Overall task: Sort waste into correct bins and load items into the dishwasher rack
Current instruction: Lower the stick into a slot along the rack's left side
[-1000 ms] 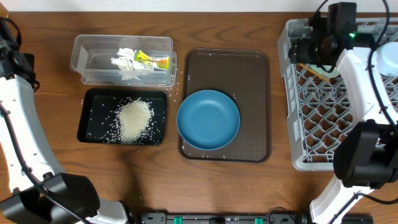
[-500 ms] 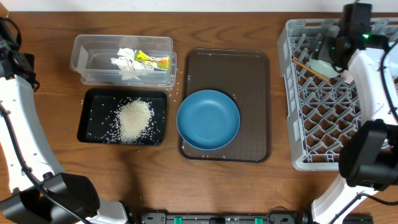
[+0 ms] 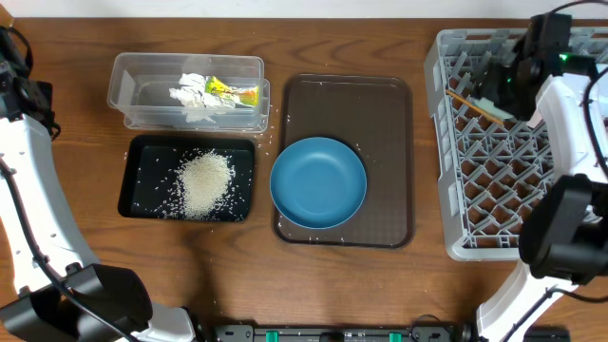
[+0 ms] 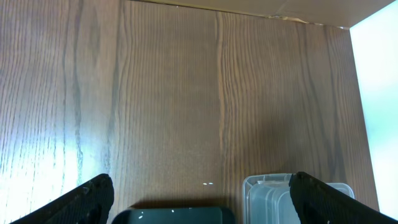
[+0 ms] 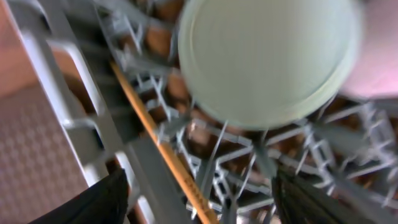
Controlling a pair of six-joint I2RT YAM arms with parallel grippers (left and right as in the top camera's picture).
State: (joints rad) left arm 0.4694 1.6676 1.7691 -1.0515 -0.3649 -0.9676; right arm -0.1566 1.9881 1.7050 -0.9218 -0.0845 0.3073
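The grey dishwasher rack (image 3: 475, 204) stands at the right. In it lie a wooden chopstick (image 3: 473, 105) and a mint-green bowl (image 3: 492, 103). My right gripper (image 3: 508, 78) hovers over the rack's far part, open and empty. In the right wrist view it (image 5: 202, 190) is above the chopstick (image 5: 155, 140), the bowl (image 5: 267, 59) and the rack (image 5: 74, 68). The blue dish (image 3: 318, 182) sits on the brown tray (image 3: 389, 123). The clear tub (image 3: 133, 90) holds tissue (image 3: 190, 95) and a yellow wrapper (image 3: 233, 92). The black tray (image 3: 142, 180) holds rice (image 3: 204, 182). My left gripper (image 4: 200, 182) is open and empty.
Stray rice grains (image 3: 269, 133) lie on the wood between the tub and the brown tray. A pale bowl (image 3: 594, 90) shows at the rack's far right, partly behind the right arm. The left wrist view shows the black tray's corner (image 4: 174, 216) and the tub's corner (image 4: 267, 199).
My right gripper has moved right from the rack's left rim to over its far part. The mint-green bowl now shows more fully. The left arm has not moved.
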